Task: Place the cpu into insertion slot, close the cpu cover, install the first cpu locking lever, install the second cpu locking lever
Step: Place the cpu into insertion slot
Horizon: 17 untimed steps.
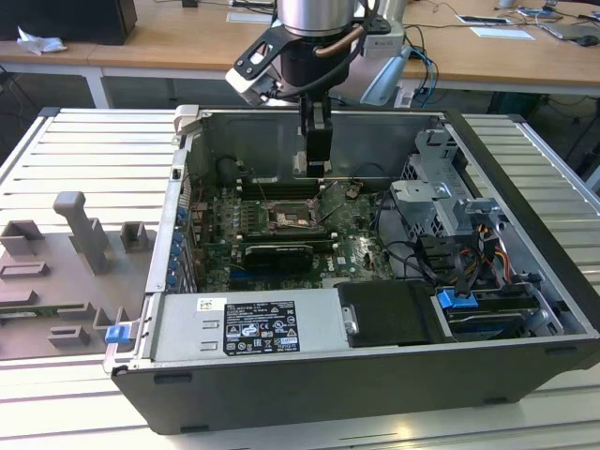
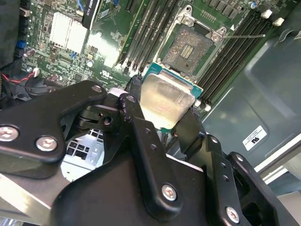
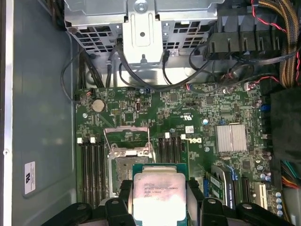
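Observation:
My gripper (image 1: 314, 157) hangs inside the open computer case, above the motherboard (image 1: 281, 246). It is shut on the cpu (image 2: 167, 100), a flat silver square on a green edge, held level between the black fingers (image 2: 135, 106). In the first wrist view the cpu (image 3: 159, 194) sits just short of the bare insertion slot (image 3: 126, 168). The cpu cover (image 3: 127, 128), a thin metal frame, stands swung open on the far side of the slot. In the second wrist view the slot (image 2: 190, 46) shows its contact field, and a thin wire lever (image 2: 244, 35) sticks out beside it.
Memory slots (image 3: 90, 167) flank the socket on both sides. A black expansion card (image 1: 277, 251), a finned heatsink (image 3: 230, 138), a drive cage (image 1: 436, 202) with cables and the power supply (image 1: 248, 328) crowd the case. A grey fixture (image 1: 80, 234) lies on the table at the exterior view's left.

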Each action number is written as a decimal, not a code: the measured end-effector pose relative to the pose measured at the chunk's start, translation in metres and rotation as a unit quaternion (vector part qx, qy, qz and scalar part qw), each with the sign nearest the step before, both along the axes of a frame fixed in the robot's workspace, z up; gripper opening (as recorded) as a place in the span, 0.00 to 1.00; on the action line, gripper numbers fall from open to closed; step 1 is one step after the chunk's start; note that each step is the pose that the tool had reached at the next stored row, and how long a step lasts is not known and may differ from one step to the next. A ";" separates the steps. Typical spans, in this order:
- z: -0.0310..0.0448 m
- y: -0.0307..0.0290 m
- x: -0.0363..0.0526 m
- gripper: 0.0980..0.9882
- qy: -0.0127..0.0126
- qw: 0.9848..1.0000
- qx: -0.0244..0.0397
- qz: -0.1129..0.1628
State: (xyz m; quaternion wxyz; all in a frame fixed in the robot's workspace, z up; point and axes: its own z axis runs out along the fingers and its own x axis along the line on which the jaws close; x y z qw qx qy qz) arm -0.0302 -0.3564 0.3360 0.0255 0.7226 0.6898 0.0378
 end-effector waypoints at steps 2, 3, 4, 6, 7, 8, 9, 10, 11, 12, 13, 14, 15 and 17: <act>-0.0003 0.0000 0.0000 0.50 0.000 1.000 0.000 0.003; -0.0005 0.0000 0.0000 0.50 0.000 1.000 0.000 0.005; -0.0006 0.0001 0.0000 0.50 0.000 1.000 0.000 0.006; -0.0010 0.0001 0.0000 0.50 0.000 1.000 0.000 0.009; -0.0011 0.0001 0.0000 0.50 0.000 1.000 0.000 0.011; -0.0013 0.0001 0.0000 0.50 0.000 1.000 0.000 0.012; -0.0015 0.0001 0.0000 0.50 0.000 1.000 0.000 0.014; -0.0016 0.0001 0.0000 0.50 0.000 1.000 0.000 0.015; -0.0018 0.0001 0.0000 0.50 0.000 1.000 0.000 0.017; -0.0019 0.0001 0.0000 0.50 0.000 1.000 0.000 0.018; -0.0027 0.0001 0.0000 0.50 0.000 1.000 0.000 0.024; -0.0050 0.0005 0.0000 0.50 0.001 0.999 0.000 0.038; -0.0065 0.0007 0.0000 0.50 0.003 0.999 0.000 0.046; -0.0087 0.0008 0.0000 0.50 0.005 0.999 0.000 0.054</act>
